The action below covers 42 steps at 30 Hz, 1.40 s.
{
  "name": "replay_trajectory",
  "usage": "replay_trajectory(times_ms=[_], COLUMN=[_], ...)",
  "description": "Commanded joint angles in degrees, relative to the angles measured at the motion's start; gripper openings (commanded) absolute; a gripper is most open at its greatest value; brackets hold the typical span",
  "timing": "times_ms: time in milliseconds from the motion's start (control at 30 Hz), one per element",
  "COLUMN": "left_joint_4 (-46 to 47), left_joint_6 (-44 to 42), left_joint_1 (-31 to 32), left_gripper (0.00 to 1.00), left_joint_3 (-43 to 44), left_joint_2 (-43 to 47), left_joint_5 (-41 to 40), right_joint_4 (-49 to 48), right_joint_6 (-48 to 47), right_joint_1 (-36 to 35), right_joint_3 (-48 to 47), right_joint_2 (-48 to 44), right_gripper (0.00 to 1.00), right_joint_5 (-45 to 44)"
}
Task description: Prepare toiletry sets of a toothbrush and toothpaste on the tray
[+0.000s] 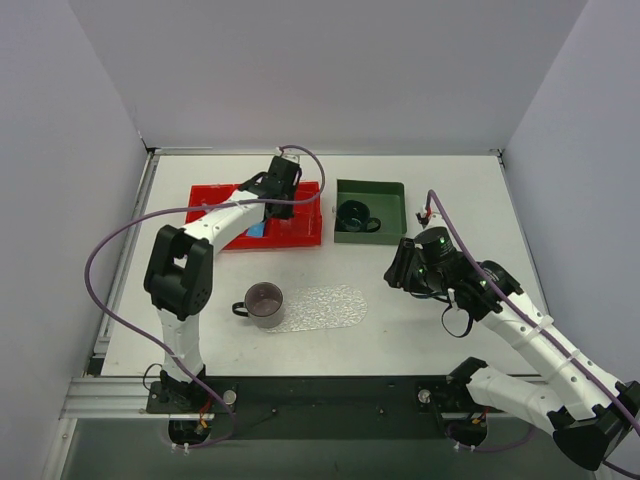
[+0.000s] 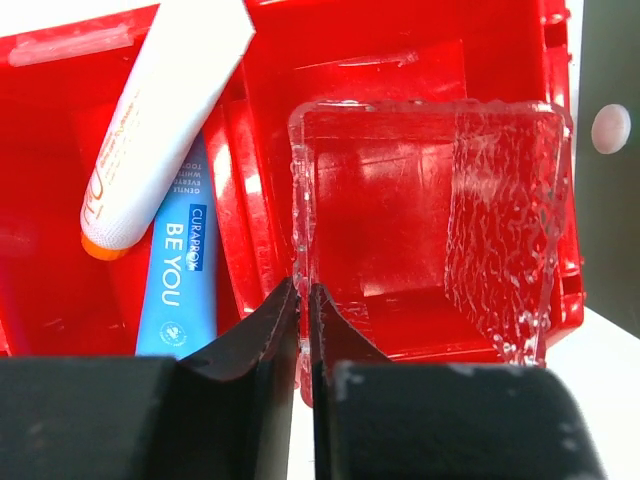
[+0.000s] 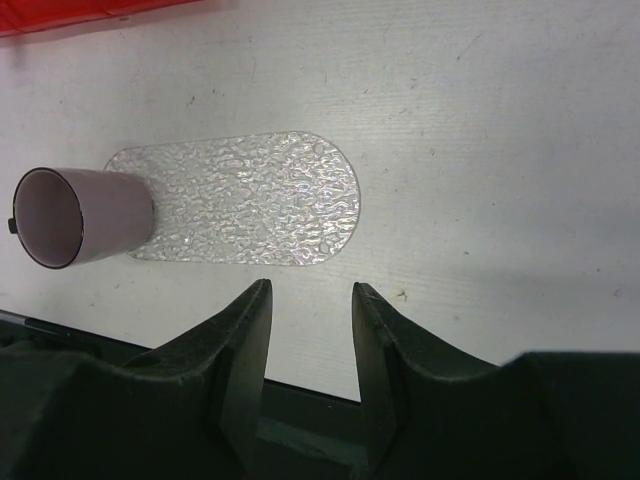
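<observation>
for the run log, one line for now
left gripper: closed on clear bumpy plastic piece in red bin | right gripper: open, empty

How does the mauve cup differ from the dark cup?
The mauve cup stands at one end of the clear bumpy oval tray; the dark cup sits inside the dark green square bin. The mauve cup's handle points left, the dark cup's right. Both stand upright.

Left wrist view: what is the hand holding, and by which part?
The left hand pinches the clear bumpy plastic piece standing in the red bin, by its near left edge.
</observation>
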<state>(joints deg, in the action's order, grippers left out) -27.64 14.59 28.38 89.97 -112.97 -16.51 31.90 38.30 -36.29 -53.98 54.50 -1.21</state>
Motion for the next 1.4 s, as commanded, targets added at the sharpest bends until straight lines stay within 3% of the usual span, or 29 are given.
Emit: replay_trajectory(times_ms=[0, 133, 900, 1100, 1367], left_joint_4=[0.4, 0.3, 5.2, 6.7, 10.5], left_joint_6=[0.0, -0.1, 0.3, -1.3, -2.9], left_joint_1=[-0.1, -0.1, 0.9, 4.3, 13.4], left_gripper=[0.12, 0.0, 0.0, 0.0, 0.0], left_joint_3=[2.7, 2.7, -4.3, -7.4, -13.9], left_joint_2=[0.7, 1.2, 14.1, 20.9, 30.7], left_joint_5=[1.0, 1.1, -0.7, -5.3, -10.3], right_joint_4=[-0.5, -0.6, -0.6, -3.1, -8.2], right_joint_6=[0.1, 0.3, 1.9, 3.8, 4.6], right_joint_1=[0.3, 0.3, 0.2, -0.4, -3.3], right_joint_3=[-0.3, -0.3, -2.9, -6.4, -12.6], right_joint_2=[0.4, 0.5, 1.8, 4.2, 11.1], right_gripper=[0.34, 0.34, 0.35, 0.4, 0.45], right_joint_5=[0.2, 0.2, 0.1, -0.1, -3.0])
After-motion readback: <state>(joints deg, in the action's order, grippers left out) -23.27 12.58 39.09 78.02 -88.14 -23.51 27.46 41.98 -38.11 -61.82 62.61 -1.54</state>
